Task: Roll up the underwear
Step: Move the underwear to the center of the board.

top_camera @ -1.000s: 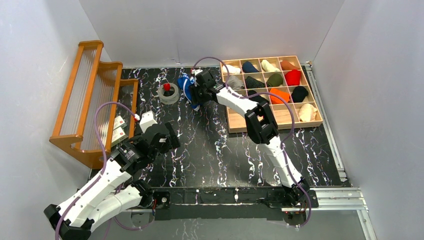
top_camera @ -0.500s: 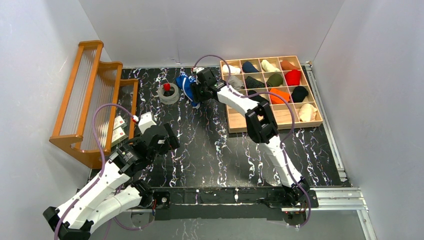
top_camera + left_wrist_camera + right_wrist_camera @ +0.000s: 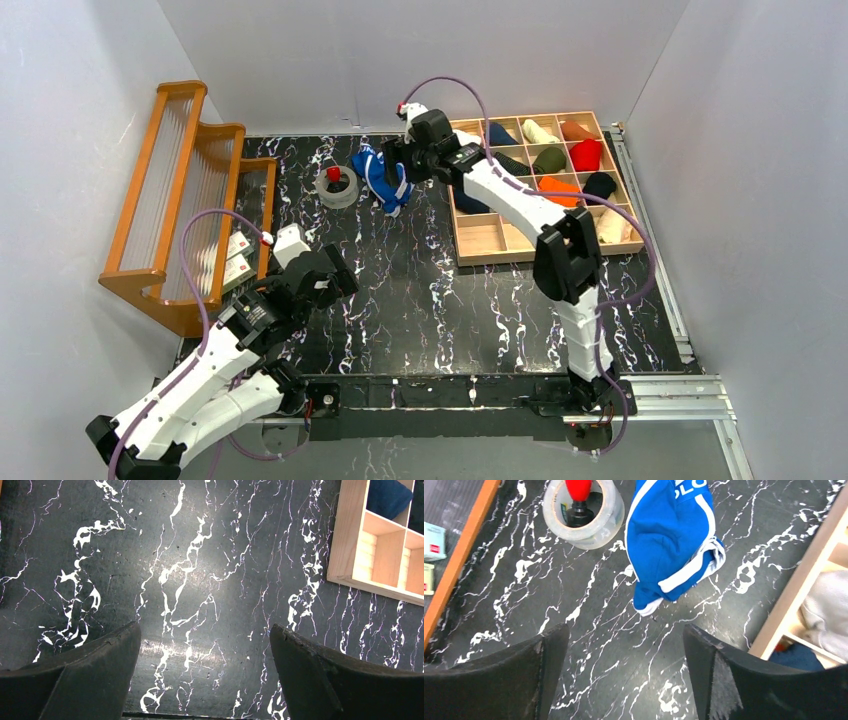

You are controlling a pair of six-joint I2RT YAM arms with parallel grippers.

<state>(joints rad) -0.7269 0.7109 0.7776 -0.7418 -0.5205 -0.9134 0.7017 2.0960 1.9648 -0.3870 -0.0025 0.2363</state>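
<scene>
Black white-veined marble worktop (image 3: 420, 300) carries the royal blue white-striped fabric boxer brief (image 3: 669, 540), bunched up at the far side. It sits just beside a clear tape roll (image 3: 584, 515) and near the pale wooden compartment tray (image 3: 470, 250). Not rolled yet, likely needs flattening first. Right hand (image 3: 621, 635) hovers over it, fingers spread, pinching nothing, probably lined up for a grab. Left hand (image 3: 205, 635) is spread wide over plain marble, well apart, probably parked to assist.
</scene>
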